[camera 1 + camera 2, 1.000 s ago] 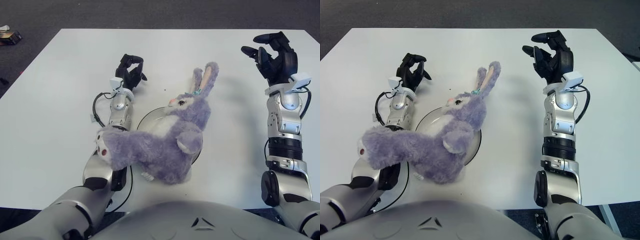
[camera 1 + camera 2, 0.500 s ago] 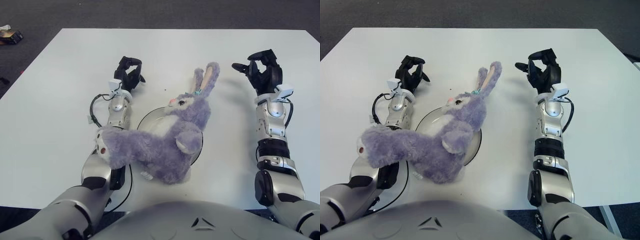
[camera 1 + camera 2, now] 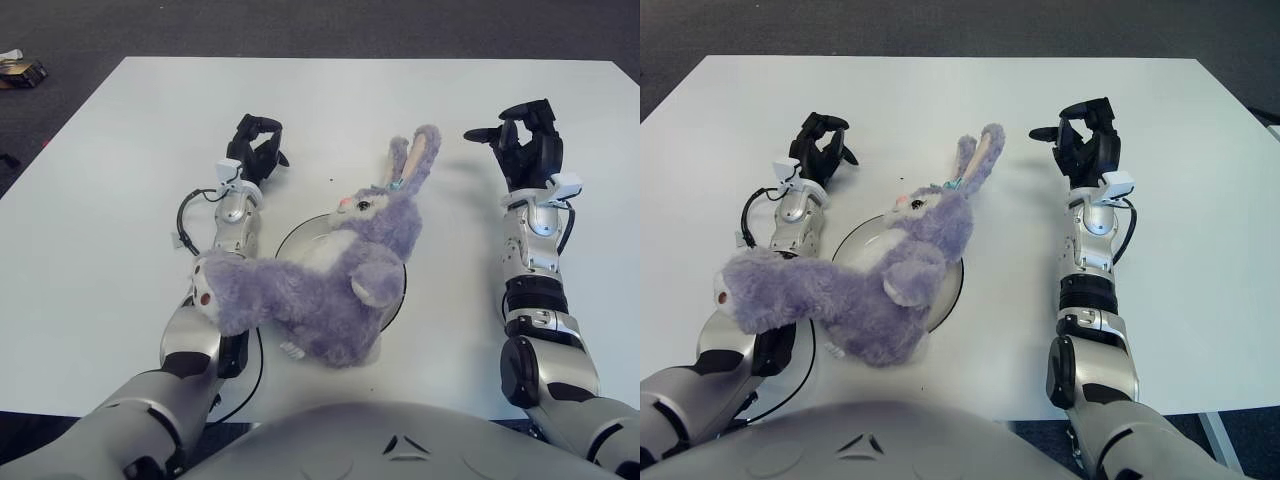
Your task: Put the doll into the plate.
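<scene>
The doll (image 3: 335, 275), a purple plush rabbit with a white belly, lies sprawled across the plate (image 3: 396, 300), its body covering most of the dish so that only arcs of the dark rim show at the right and at the far left of the toy. Its head and long ears point toward the far side of the table (image 3: 120, 220), reaching past the plate's rim, and one plush leg stretches out to the left, draped over the forearm of the left arm.

The left hand (image 3: 257, 148) shows just left of the doll's head, farther up the table, its dark fingers curled in on themselves and holding nothing. The right hand (image 3: 1086, 138) shows to the right of the doll's ears, apart from them, fingers bent but loosely spread, empty, one finger pointing left toward the ears.

The left eye view alone takes in a small dark object (image 3: 20, 72) on the floor past the table's far left corner; the right eye view shows more of the table's right edge.
</scene>
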Available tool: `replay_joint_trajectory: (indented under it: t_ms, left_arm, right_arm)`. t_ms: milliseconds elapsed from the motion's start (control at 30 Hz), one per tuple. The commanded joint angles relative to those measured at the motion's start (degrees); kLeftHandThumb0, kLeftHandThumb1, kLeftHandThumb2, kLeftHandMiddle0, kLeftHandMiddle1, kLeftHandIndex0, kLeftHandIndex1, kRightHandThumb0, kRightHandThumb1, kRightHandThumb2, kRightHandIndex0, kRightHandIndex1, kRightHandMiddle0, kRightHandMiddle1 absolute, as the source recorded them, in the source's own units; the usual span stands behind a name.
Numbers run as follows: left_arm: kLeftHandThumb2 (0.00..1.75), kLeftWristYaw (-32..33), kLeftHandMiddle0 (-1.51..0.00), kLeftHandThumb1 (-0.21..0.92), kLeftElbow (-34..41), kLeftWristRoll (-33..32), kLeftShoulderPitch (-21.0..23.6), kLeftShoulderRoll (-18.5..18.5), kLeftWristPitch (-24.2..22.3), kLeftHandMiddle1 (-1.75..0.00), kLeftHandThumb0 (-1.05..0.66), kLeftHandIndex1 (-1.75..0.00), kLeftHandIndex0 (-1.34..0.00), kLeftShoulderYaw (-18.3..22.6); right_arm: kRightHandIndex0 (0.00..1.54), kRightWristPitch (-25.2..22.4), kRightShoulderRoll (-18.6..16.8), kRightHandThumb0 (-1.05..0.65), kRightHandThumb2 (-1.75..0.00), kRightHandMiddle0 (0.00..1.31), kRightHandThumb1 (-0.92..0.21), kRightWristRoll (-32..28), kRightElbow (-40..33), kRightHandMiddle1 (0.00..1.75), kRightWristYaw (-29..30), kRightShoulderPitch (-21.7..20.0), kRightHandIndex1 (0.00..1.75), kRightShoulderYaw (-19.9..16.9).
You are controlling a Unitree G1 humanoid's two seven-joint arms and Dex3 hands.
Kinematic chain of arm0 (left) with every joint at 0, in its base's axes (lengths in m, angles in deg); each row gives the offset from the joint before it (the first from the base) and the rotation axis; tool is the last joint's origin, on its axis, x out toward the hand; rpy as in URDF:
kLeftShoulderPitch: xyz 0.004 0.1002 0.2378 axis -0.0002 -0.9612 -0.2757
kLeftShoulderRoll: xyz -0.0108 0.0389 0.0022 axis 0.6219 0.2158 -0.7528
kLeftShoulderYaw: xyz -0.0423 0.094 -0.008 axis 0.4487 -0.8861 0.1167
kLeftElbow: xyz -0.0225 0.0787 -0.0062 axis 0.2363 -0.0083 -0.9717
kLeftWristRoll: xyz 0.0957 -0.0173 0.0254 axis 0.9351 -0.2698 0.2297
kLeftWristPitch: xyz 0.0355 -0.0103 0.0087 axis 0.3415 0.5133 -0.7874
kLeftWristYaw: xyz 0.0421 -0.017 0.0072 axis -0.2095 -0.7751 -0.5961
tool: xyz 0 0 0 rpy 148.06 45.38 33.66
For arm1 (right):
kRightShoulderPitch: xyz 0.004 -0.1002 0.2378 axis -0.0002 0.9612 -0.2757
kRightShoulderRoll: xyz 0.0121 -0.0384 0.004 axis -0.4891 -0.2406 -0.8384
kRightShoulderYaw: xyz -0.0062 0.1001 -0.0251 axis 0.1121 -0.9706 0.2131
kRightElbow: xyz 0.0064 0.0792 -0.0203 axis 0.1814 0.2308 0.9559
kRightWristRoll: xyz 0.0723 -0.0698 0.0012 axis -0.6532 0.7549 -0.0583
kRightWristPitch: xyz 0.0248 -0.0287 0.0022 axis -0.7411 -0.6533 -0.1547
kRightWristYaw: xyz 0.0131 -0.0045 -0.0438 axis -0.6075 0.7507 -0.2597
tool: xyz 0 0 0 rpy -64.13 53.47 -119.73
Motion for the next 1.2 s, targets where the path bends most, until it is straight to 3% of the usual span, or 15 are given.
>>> replay_joint_trajectory:
  t_ms: [0,333,600,933,1167]
  left_arm:
    - [0.28,-1.07,-0.90,0.92,-0.64,-0.38,0.80,0.75,1.13,-1.75,-0.36,-1.48,-0.46,0.29]
    - [0.28,-1.90,-0.90,0.92,-0.72,-0.70,0.26,0.91,2.06,-1.75,-0.36,-1.49,-0.45,0.27]
    - [0.28,-2.74,-0.92,0.92,-0.51,-0.99,-1.03,0.50,3.45,-1.75,-0.36,-1.49,-0.45,0.28]
    - [0.29,-3.79,-0.94,0.92,-0.07,-1.41,-3.21,0.15,5.31,-1.75,-0.35,-1.49,-0.45,0.33]
    - [0.30,-3.20,-0.95,0.92,0.87,-1.38,-4.19,-0.43,5.74,-1.75,-0.35,-1.50,-0.44,0.33]
  right_arm:
    - [0.75,-2.84,-1.01,-0.35,-0.54,0.23,-0.90,1.84,-0.93,1.75,3.79,2.02,1.56,0.16]
    - [0.76,-3.16,-2.15,-0.36,-0.65,0.27,-0.82,3.16,-2.00,1.75,6.15,4.13,1.72,0.88]
    - [0.76,-2.97,-2.58,-0.36,-0.67,0.28,-0.81,3.08,-4.08,1.75,5.26,7.02,1.75,1.83]
    - [0.76,-7.19,-1.09,-0.36,-0.65,0.27,-0.82,6.63,-9.46,1.75,3.67,10.95,1.75,5.15]
    - [0.76,-15.40,-0.21,-0.36,-0.67,0.28,-0.80,8.69,-16.67,1.75,2.77,14.27,1.75,7.53]
